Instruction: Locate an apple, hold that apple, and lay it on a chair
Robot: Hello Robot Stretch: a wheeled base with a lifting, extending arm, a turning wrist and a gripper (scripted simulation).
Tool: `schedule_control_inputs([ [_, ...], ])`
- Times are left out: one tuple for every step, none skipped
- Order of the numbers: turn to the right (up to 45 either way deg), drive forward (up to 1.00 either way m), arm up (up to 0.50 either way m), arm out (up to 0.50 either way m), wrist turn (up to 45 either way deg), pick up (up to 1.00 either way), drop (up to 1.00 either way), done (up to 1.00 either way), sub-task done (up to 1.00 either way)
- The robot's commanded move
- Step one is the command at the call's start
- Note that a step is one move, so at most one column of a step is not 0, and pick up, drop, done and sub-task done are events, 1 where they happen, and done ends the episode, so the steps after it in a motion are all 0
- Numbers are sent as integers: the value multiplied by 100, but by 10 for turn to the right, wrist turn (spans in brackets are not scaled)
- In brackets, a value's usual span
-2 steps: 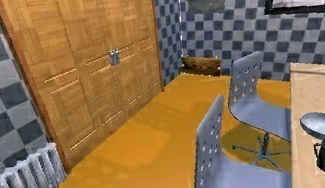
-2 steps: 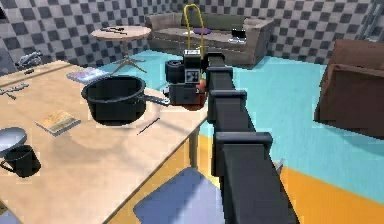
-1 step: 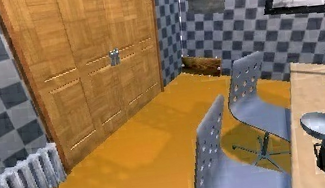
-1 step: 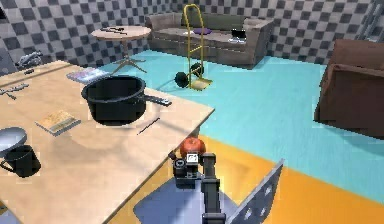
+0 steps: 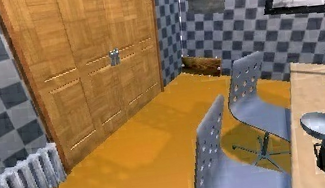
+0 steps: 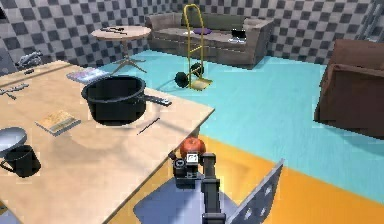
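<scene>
Holding apple (image 6: 191, 150) aloft near chair (image 6: 160, 206); cannot tell jaws' state. Should centre over seat, then lower gently.

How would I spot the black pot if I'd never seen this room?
Look at the big light wooden table in the arm side view. Near the middle of its top stands a wide, round black pot. It dwarfs the small black mug beside the grey bowl at the picture's left edge.

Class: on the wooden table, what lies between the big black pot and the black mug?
In the arm side view, a small flat tan thing, too small to name, lies on the table between the black pot and the black mug.
</scene>
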Motion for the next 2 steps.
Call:
schedule_control_inputs([
  [0,0,0,0,0,0,100,0,0],
  [0,0,10,0,0,0,0,0,0],
])
